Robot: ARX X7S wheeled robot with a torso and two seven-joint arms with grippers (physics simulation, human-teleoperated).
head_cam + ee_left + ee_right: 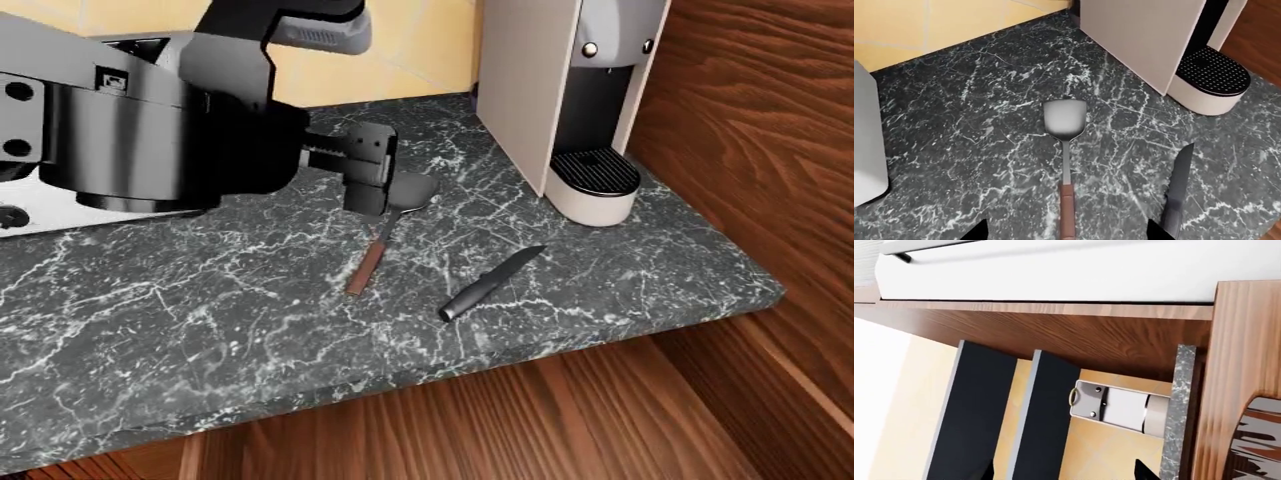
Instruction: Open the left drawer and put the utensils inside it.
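The left gripper (367,170) hangs with its dark fingers spread wide and nothing between them, poised above the flat grey blade of the spatula (384,228) on a black, white-veined marble counter (200,310). In the left wrist view the spatula (1065,150) lies lengthwise between the two fingertip shadows, blade toward the far yellow tiled wall (934,25), brown wooden handle toward the near edge. The all-dark knife (491,283) lies just right of the spatula and apart from it, angled with its point toward the far right. Beyond the knife, at the far right of the counter, stands a white coffee machine (574,90) with a round perforated drip tray (1213,71). A pale grey appliance (864,145) sits at the left edge of the wrist view. An open reddish wood drawer lies below the counter's near edge. The right gripper (1061,472) shows only two dark fingertips set well apart, empty, its camera facing wood panelling (1074,335), dark slats and a counter edge seen end-on
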